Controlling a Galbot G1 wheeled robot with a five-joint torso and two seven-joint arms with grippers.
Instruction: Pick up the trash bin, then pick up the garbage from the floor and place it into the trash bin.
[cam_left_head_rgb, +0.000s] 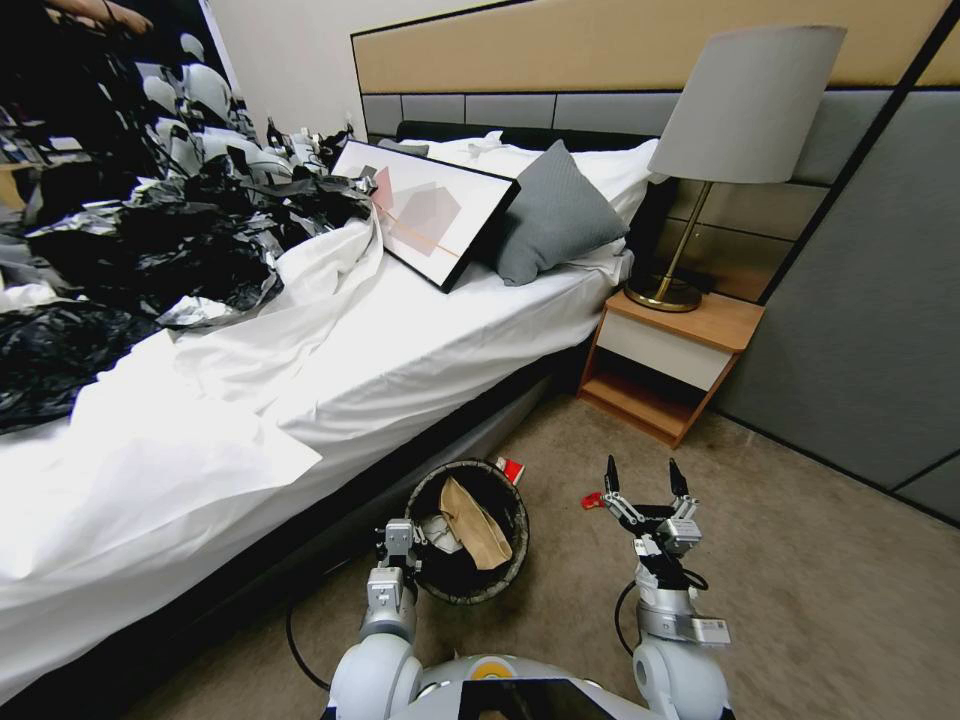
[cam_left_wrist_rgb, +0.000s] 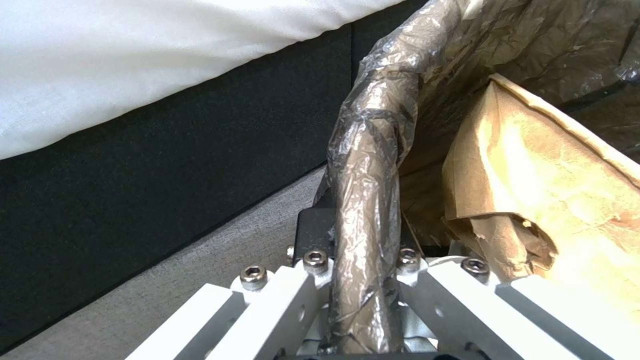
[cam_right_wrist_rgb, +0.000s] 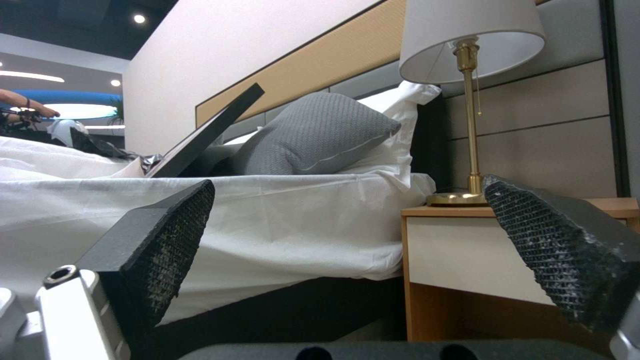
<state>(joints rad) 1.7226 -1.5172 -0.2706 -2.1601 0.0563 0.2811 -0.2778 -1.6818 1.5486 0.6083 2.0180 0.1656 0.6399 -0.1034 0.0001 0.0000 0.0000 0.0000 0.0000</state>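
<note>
Head view: left gripper (cam_left_head_rgb: 412, 553) clamped the bin (cam_left_head_rgb: 468, 590) rim beside the bed (cam_left_head_rgb: 300, 380); right gripper (cam_left_head_rgb: 646, 482) stood spread over open carpet, a red packet (cam_left_head_rgb: 592, 500) just beside its left finger.
Left wrist: fingers (cam_left_wrist_rgb: 303, 295) pinched the bagged rim (cam_left_wrist_rgb: 370, 210), paper bag (cam_left_wrist_rgb: 553, 200) inside.
Right wrist: pads (cam_right_wrist_rgb: 170, 235) held wide apart, facing the nightstand (cam_right_wrist_rgb: 493, 260).

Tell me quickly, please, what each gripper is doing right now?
Left gripper: shut on the trash bin rim.
Right gripper: open, empty, above the carpet.

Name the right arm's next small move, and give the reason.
Probably lower the open right tool toward the red scrap on the carpet just beside it. The left tool already grips the trash bin rim, and the tan paper bag is inside.
</note>
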